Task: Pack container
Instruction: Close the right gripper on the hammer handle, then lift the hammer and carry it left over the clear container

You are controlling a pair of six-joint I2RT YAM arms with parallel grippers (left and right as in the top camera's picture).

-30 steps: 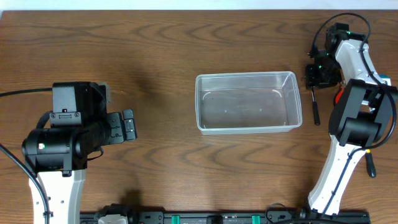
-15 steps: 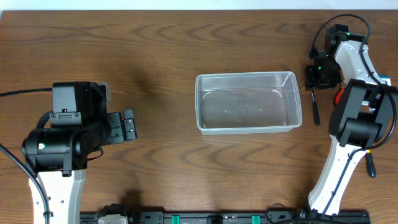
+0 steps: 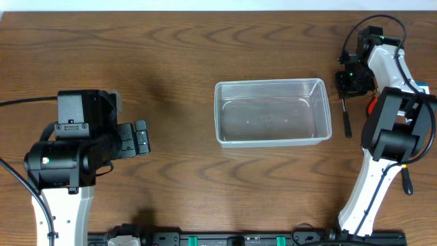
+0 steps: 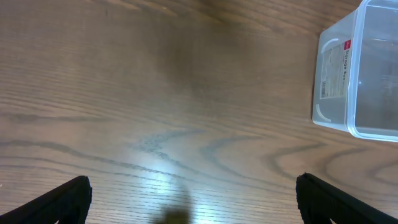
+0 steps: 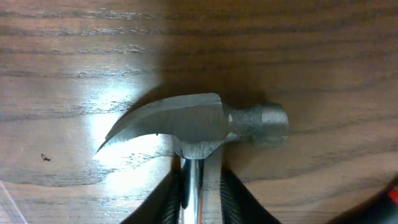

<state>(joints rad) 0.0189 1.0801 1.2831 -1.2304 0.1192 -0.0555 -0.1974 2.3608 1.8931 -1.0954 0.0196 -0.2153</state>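
Observation:
The clear container (image 3: 272, 83) stands empty in the middle of the table, and its labelled end wall (image 4: 336, 74) shows at the upper right of the left wrist view. A claw hammer (image 5: 199, 124) lies flat to the right of it, its black handle (image 3: 345, 117) pointing toward the front edge. My right gripper (image 3: 353, 83) is over the hammer's head end. Its fingers (image 5: 171, 194) are on both sides of the steel neck just below the head, but my right gripper (image 5: 199, 180) is still closing on it. My left gripper (image 3: 140, 137) hovers open and empty at the left, seen wide apart (image 4: 193, 190) over bare wood.
An orange-red object (image 3: 372, 106) and a blue item (image 3: 423, 87) lie partly under the right arm. Another black handle (image 3: 407, 181) sticks out near the right arm's base. A red edge (image 5: 393, 198) shows at the lower right of the right wrist view.
The right gripper's fingers have drawn slightly closer together over the hammer's neck. The arms, the hammer and the container have not visibly moved.

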